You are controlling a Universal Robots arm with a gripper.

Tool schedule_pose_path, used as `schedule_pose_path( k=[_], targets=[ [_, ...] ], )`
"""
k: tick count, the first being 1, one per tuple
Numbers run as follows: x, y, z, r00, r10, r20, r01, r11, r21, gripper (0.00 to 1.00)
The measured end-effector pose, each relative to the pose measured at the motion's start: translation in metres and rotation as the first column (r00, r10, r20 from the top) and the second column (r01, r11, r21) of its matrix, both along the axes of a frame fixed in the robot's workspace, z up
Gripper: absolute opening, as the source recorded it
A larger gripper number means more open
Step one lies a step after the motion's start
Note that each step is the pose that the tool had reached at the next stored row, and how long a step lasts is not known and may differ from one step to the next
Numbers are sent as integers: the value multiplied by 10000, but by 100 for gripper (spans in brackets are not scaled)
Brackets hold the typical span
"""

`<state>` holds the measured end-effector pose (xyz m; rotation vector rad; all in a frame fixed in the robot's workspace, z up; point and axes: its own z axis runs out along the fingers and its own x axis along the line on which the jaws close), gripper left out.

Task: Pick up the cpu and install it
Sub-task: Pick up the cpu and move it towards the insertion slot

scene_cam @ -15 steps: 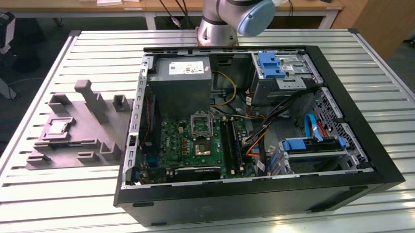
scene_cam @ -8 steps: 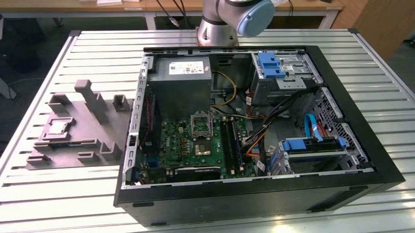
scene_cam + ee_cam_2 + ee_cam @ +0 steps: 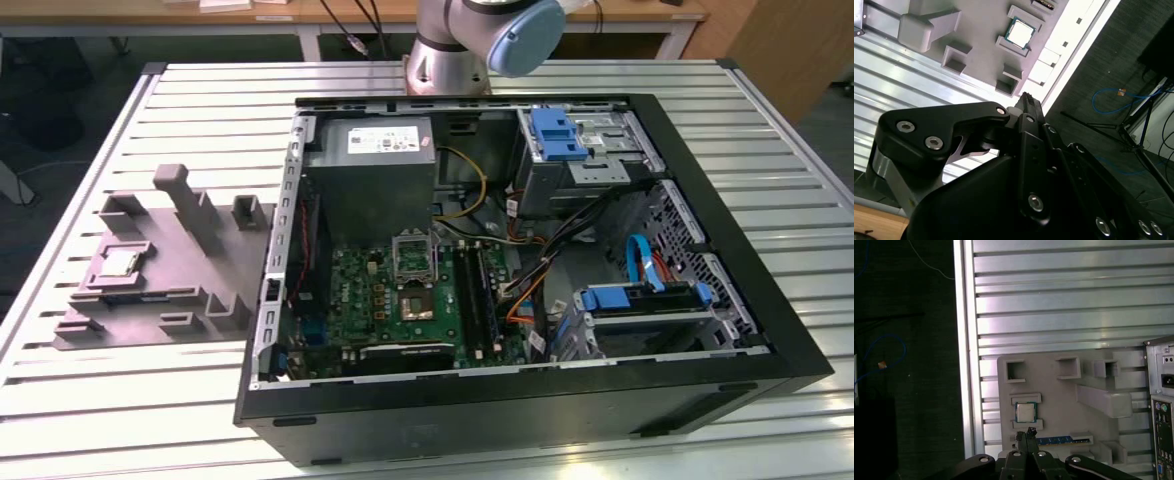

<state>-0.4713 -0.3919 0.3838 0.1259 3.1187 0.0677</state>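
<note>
While its two black fingers sit pressed together with nothing between them, the gripper (image 3: 1029,432) hangs above the grey tray (image 3: 1064,395). In the first wrist view its tips appear near the cpu (image 3: 1025,413) but clear of it. The cpu lies flat in a shallow square pocket of the tray, silvery top facing up, its edges in line with the tray's walls; being square, it shows no longer side. The tray rests on the slatted metal table (image 3: 200,90), just beside the open computer case (image 3: 534,410) on the exterior view's left. Inside the case lies a green board (image 3: 387,310).
</note>
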Motion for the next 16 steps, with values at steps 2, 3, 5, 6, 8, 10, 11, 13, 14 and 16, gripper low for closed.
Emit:
schedule_pose_path(
  k=[2,3,5,6,8,10,11,13,14,16],
  targets=[
    [-1,0,0,10000,0,0,0,10000,0,11],
    [-1,0,0,10000,0,0,0,10000,0,11],
    [-1,0,0,10000,0,0,0,10000,0,11],
    [-2,0,0,10000,0,0,0,10000,0,11],
    [-2,0,0,10000,0,0,0,10000,0,11],
    [-3,0,0,10000,0,0,0,10000,0,23],
    [-3,0,0,10000,0,0,0,10000,0,23],
    [-4,0,0,10000,0,0,0,10000,0,29],
    [-4,0,0,10000,0,0,0,10000,0,35],
    [-4,0,-1,10000,0,0,0,10000,0,41]
  ],
)
